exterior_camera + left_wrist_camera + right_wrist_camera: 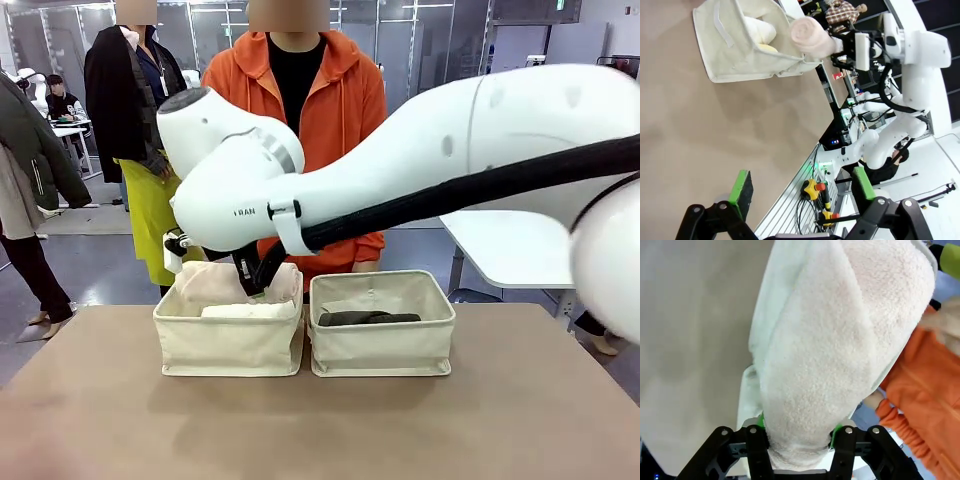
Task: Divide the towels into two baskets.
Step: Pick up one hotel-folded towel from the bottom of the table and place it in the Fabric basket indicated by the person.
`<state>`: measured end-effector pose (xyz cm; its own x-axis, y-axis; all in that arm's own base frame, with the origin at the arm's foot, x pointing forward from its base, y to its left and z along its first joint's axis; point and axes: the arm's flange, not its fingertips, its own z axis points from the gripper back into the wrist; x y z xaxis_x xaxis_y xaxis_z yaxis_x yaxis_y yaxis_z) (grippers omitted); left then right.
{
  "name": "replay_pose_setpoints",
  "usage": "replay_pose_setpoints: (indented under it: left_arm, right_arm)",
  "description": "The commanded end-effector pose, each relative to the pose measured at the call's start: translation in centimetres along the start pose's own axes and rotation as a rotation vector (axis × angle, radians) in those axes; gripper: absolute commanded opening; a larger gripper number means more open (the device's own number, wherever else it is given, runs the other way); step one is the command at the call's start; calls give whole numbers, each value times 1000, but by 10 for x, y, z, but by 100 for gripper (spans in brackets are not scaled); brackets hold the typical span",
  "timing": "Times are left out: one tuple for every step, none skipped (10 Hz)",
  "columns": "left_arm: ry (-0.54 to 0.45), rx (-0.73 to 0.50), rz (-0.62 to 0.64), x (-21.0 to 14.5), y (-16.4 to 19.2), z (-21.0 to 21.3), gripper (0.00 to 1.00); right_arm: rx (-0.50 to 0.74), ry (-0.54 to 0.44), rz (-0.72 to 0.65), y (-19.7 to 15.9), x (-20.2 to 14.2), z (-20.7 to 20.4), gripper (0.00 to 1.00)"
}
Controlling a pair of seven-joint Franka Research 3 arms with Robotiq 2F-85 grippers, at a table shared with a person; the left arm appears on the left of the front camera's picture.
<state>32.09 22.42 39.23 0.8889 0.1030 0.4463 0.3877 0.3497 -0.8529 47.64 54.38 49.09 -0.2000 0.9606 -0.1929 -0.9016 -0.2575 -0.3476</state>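
We take the left basket (pixel 228 340) as our landmark and read across from it. It stands on the bench (pixel 320 420), and a white towel (pixel 250 311) already lies inside it. Directly over its far rim, our right gripper (pixel 799 437) holds the pale pink-beige towel (pixel 215 282). In the right wrist view its fingers (pixel 836 430) are clamped tight on one end of the roll, the green pads all but buried in the pile. In the left wrist view that roll juts out past the basket's rim, with a pale yellow towel (pixel 766 48) showing just inside.

Just to the right of the left basket, almost touching it, stands the second basket (pixel 381 335), with the dark grey towel (pixel 368 318) lying flat in it. A person in an orange hoodie (pixel 300 110) waits behind both baskets.

Our left gripper (pixel 802 187) hovers well clear of the left basket, spread wide with nothing between its pads.

We judge the step in hand to be the drop. To do it well, we should lower the roll until most of it sits below the rim. We should lay it alongside the white towel and let go only then, so that it cannot tip over the soft wall.
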Motion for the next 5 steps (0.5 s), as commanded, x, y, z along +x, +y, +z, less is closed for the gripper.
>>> replay_pose_setpoints:
  left_arm:
    - [-10,-4,-1,-1,-3,2,100]
    - [-10,-4,-1,-1,-3,2,100]
    - [-10,-4,-1,-1,-3,2,100]
    - [-10,-4,-1,-1,-3,2,100]
    - [-10,-4,-1,-1,-3,2,100]
  right_arm:
    - [-60,-5,32,-17,4,-13,41]
    - [-69,-7,17,-21,4,-28,41]
    - [-85,13,13,-25,5,-42,41]
    - [-92,26,15,-29,7,-51,41]
    - [-109,38,8,-33,10,-57,41]
